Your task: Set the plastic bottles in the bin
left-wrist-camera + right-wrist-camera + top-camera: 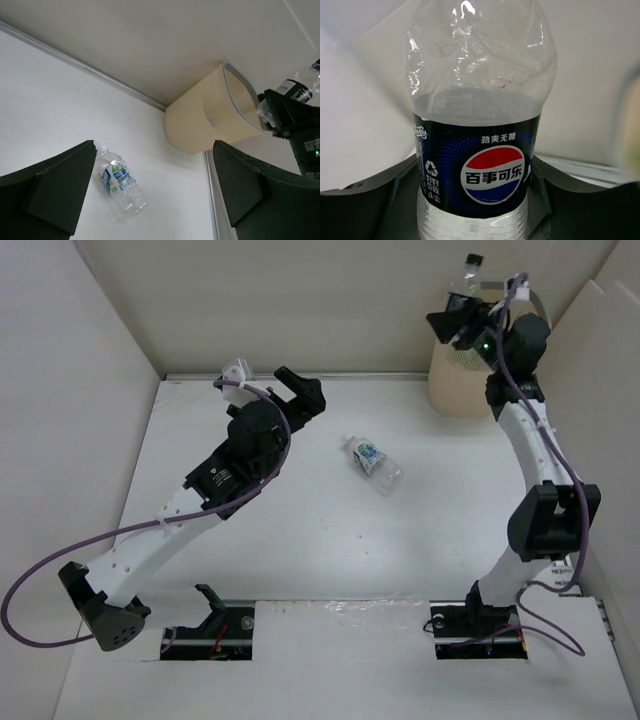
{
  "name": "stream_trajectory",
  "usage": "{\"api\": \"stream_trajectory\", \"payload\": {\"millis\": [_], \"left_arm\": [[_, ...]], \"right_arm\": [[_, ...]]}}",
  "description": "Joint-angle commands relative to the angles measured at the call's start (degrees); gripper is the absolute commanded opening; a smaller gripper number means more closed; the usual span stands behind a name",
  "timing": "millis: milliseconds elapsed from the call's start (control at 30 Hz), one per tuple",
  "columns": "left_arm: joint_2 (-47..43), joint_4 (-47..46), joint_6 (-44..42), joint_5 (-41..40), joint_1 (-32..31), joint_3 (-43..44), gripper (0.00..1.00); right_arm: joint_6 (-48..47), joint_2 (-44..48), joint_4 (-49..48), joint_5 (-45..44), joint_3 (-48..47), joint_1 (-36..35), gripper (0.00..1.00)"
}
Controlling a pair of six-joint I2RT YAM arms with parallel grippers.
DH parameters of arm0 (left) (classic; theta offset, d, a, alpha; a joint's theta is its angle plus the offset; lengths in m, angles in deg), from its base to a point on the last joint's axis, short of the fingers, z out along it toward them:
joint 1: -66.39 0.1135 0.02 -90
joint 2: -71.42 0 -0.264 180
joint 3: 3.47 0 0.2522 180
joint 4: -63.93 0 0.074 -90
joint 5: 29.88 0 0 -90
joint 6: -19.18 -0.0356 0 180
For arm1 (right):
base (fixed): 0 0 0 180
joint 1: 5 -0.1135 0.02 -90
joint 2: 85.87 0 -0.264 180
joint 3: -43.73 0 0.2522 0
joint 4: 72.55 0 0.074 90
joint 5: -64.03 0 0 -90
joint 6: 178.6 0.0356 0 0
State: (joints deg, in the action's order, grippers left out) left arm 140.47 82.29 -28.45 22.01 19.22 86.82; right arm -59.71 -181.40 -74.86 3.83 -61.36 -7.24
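Between the fingers of the right tool (468, 322) stands a Pepsi bottle (479, 165), gripped at the label (black band, red-white-blue logo), cap up, upper body clear & crumpled. Just below this tool sits the bin (452, 385), beige w/ grey rim. Tool and bottle hang at its mouth, the bottle not yet inside. The left tool (154, 145) is spread wide, nothing btwn its fingers, raised off the table (300, 540). Ahead of it and lower, nearer the finger on the left of the wrist view, a clear bottle (121, 182) w/ blue-green label lies on its side on the table, apart from both fingers. The bin is further ahead of the left tool, off to the right.
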Motion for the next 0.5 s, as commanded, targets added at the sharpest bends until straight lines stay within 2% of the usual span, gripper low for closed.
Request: {"api": "stream_trajectory", "payload": {"millis": [0,33,133,167,200,267,400,467], "left_arm": [[-0.85,0.41,-1.59,0.75,-0.28,-1.39,1.0],[-0.85,-0.11,-3.59,1.89,-0.28,-2.34,1.0],[-0.24,-0.12,-4.14,4.7,0.24,-3.58,1.0],[0.28,0.58,-4.66,5.23,0.24,-3.58,1.0],[1.25,0.58,-4.66,6.02,0.24,-3.58,1.0],[2.91,1.38,-4.66,8.83,0.24,-4.2,1.0],[7.04,2.61,-4.06,12.87,0.24,-4.73,1.0],[9.68,6.01,-2.57,12.88,0.24,-2.8,1.0]], "right_arm": [[5.21,-6.76,3.67,-5.61,-9.19,5.13,0.01],[5.22,-8.43,4.73,-6.68,-14.35,6.71,0.04],[5.92,-14.06,9.74,-10.98,-20.89,9.43,0.09],[6.44,-15.2,12.71,-12.56,-24.82,9.97,0.18],[6.45,-17.04,13.87,-14.14,-26.6,10.5,0.36],[6.45,-19.25,16.15,-16.0,-32.47,11.81,1.0],[6.45,-25.75,28.7,-20.04,-43.9,13.05,1.0],[6.45,-25.76,31.01,-22.75,-45.77,13.05,1.0]]}}
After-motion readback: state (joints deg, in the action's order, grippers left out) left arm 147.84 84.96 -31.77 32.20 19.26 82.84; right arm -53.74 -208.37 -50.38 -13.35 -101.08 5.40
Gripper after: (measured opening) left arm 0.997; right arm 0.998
